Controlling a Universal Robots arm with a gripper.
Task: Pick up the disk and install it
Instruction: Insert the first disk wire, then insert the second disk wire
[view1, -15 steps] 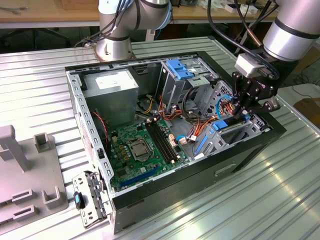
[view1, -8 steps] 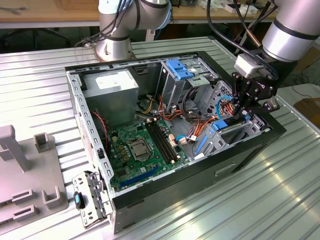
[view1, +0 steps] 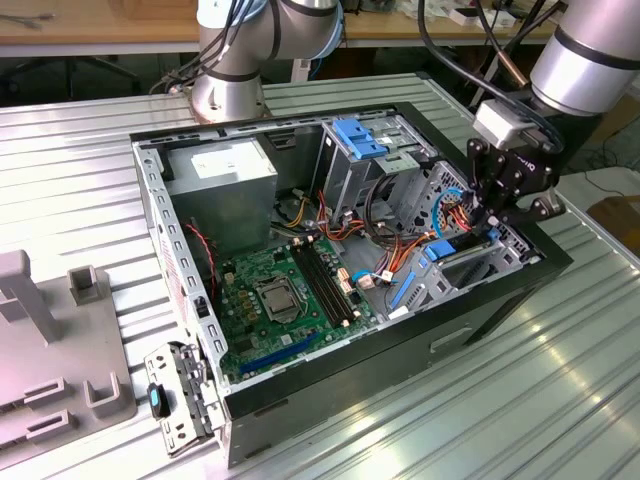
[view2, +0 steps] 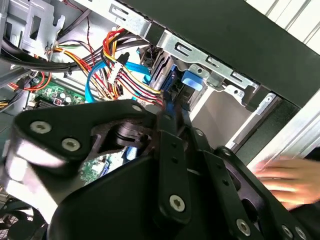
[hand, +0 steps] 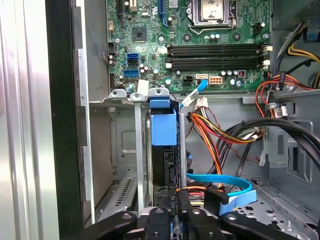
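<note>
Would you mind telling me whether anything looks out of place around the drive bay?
A person's hand shows, blurred, just outside the computer case, close to the claw; that is odd beside a working arm. The disk sits on edge in its bay, not visibly askew.

Open computer case (view1: 480, 310) exposes green motherboard (view1: 285, 295) beside grey power supply (view1: 222, 190).
</note>
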